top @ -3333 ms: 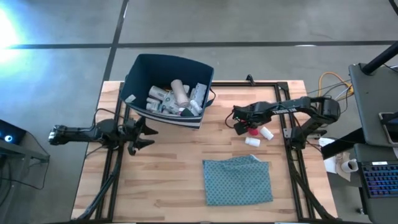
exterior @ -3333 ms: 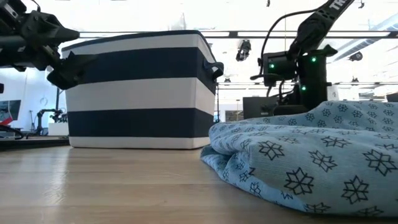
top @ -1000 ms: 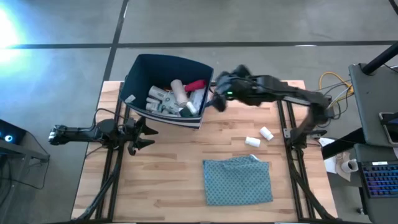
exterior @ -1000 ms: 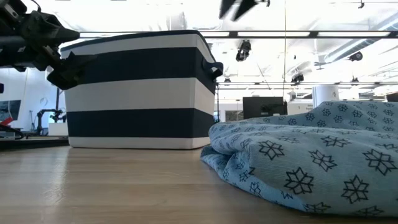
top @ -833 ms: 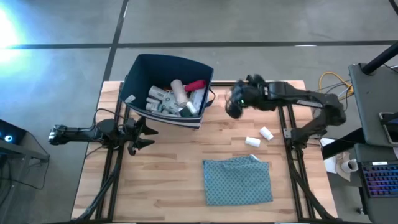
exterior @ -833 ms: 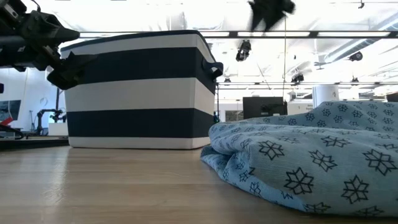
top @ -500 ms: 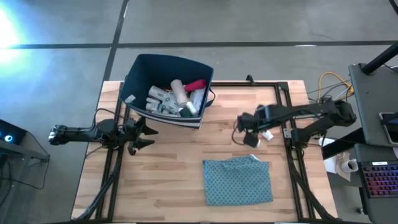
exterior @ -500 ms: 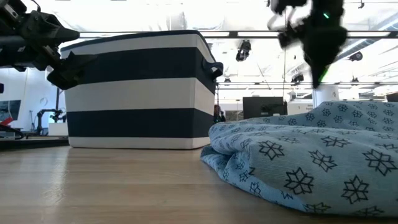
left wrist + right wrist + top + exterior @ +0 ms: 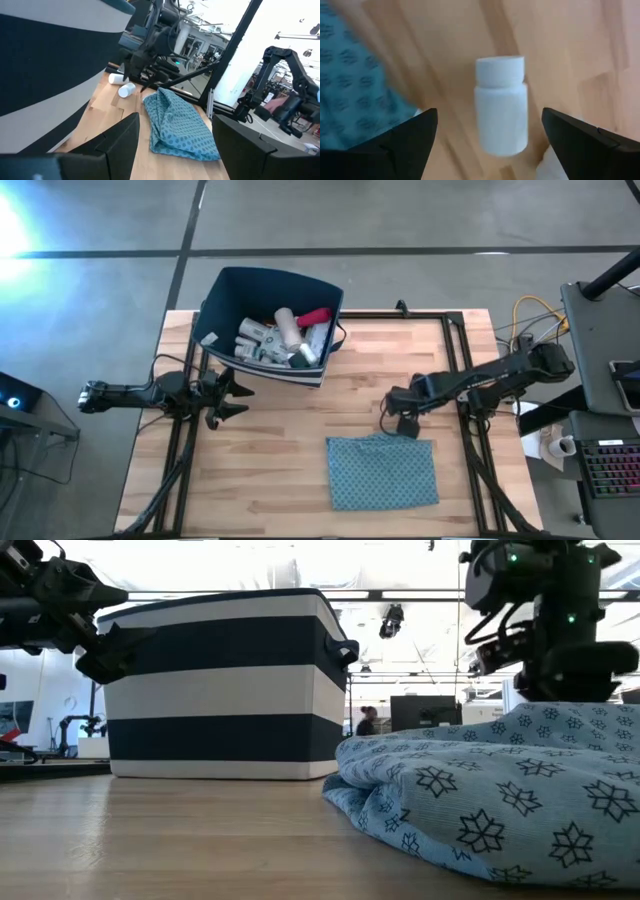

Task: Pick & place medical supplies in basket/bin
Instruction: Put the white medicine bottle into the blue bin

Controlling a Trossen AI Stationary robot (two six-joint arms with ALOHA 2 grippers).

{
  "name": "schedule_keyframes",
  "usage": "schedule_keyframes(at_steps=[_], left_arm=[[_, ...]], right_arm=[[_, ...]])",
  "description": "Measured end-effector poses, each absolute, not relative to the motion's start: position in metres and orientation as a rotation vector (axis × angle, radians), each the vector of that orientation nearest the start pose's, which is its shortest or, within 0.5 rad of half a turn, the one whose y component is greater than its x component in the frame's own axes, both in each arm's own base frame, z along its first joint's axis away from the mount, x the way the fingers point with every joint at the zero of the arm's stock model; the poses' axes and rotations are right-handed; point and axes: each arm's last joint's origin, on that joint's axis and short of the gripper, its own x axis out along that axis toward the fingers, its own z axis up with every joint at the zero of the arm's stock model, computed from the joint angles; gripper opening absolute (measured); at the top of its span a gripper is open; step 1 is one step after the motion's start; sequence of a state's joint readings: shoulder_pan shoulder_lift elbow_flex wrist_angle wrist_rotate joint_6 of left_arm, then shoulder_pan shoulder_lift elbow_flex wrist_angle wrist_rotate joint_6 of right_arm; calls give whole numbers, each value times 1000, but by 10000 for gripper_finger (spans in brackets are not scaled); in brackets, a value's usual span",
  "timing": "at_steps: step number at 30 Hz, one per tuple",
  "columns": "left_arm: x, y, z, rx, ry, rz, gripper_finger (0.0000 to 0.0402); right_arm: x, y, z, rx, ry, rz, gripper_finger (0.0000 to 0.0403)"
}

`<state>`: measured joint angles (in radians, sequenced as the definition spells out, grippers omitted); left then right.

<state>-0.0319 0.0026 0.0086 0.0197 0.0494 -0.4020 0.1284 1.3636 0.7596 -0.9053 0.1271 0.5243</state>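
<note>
1. Swung back from beside the navy tub (image 9: 232, 290) since a second ago: right gripper (image 9: 403, 413) now low over the table's right half, just beyond the far edge of the teal patterned cloth (image 9: 383, 470). Red tube (image 9: 315, 315) lying among the supplies in the tub, no longer on the table as it was earlier.
2. Right gripper's fingers (image 9: 400, 145) spread wide, nothing held; a white pill bottle (image 9: 501, 105) lying on its side on the bare wood squarely between them, seen in the right wrist view.
3. A second white item (image 9: 115, 78) lying close by the pill bottle in the left wrist view, both near the cloth's edge; hidden under the right arm in the high view.
4. Tub standing at the far left of the table, already filled with white bottles, packets and the red tube.
5. Left gripper (image 9: 228, 396) parked just in front of the tub's near left corner, fingers (image 9: 120, 140) parted and empty, waiting.
6. Step in hand, by judgement: reaching for the next supply, with most of the task done and only these last white items left out.
7. Next move likely called for: lowering straight down over the bottle, closing across its body, then lifting clear of the cloth and carrying left and away to the tub. Possible risk: rolling of the bottle under an off-centre pinch.
</note>
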Motion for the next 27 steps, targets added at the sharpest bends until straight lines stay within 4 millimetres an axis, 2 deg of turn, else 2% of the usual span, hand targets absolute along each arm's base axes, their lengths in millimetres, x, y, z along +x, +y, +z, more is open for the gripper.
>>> schedule_keyframes(at_steps=[4, 11, 16, 20, 24, 27], left_arm=[[97, -5, 168, -402, -9, -85, 230], [97, -5, 168, -402, -9, -85, 230], [97, -5, 168, -402, -9, -85, 230], [97, -5, 168, -402, -9, -85, 230], [97, -5, 168, -402, -9, -85, 230], [97, -5, 168, -402, -9, -85, 230]], right_arm=[[206, 21, 166, 187, 1404, -432, 350], [197, 20, 141, 165, 1456, -450, 345], [199, 19, 139, 249, 1463, -470, 322], [204, 15, 139, 374, 1422, -496, 281], [205, 7, 137, 589, 1382, -562, 212], [216, 2, 149, 724, 1206, -540, 155]])
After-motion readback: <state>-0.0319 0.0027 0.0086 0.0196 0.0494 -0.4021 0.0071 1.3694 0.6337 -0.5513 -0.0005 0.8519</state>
